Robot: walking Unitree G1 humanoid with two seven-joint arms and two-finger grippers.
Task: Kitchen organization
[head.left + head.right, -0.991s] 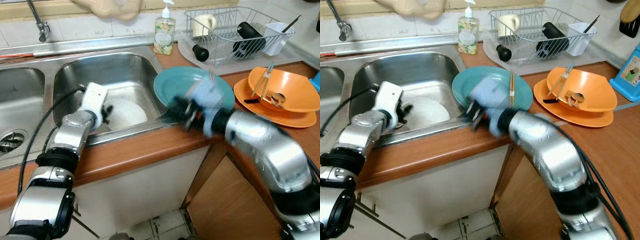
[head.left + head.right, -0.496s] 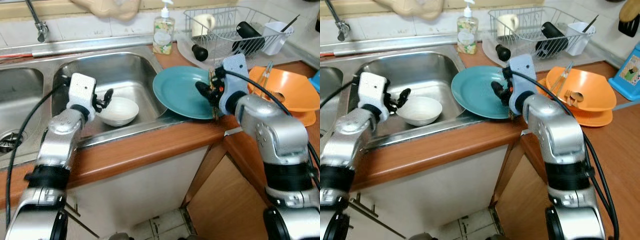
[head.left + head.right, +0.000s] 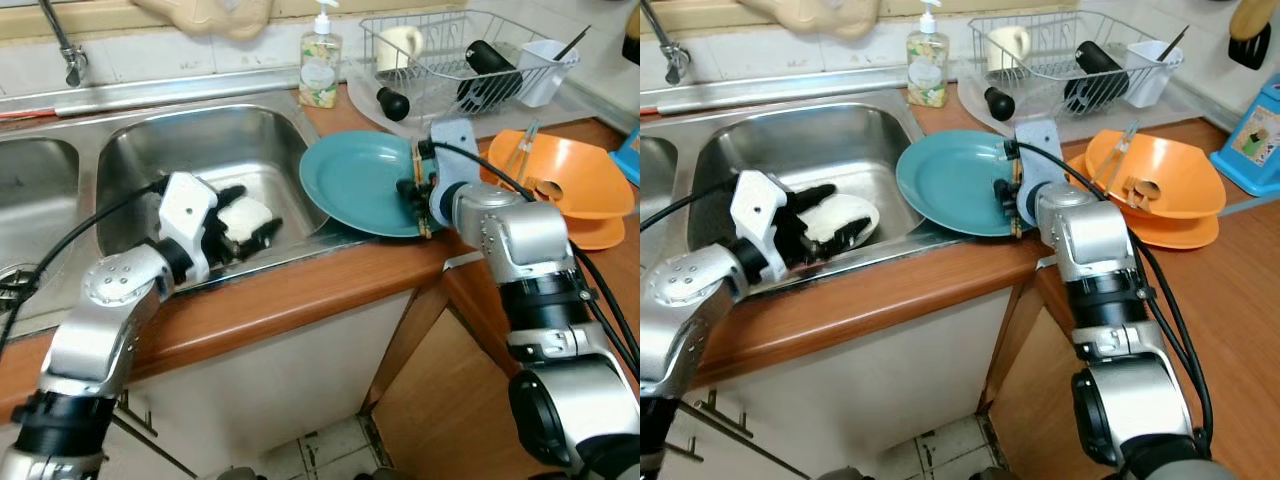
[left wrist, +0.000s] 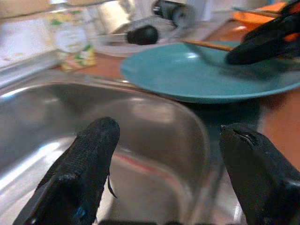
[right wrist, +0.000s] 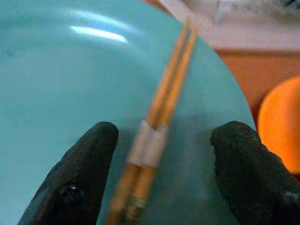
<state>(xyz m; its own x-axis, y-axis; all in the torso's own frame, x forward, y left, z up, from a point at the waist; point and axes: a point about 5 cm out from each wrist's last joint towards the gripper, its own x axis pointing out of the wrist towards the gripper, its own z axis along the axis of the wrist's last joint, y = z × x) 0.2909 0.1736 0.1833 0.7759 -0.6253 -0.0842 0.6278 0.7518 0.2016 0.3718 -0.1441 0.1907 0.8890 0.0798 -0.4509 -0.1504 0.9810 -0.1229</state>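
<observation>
1. My right hand (image 5: 159,164) has come down over the teal plate (image 3: 365,185) on the bench (image 3: 300,300); half a second ago it hung above. Its fingers are spread to either side of the chopsticks (image 5: 161,122), not yet closed.
2. My left hand (image 3: 245,228) has risen at the white bowl (image 3: 245,215) in the sink, fingers spread about it.
3. I judge the right grasp is lined up; closing comes next.

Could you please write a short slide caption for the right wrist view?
Open right gripper poised over wooden chopsticks lying on the teal plate.
</observation>
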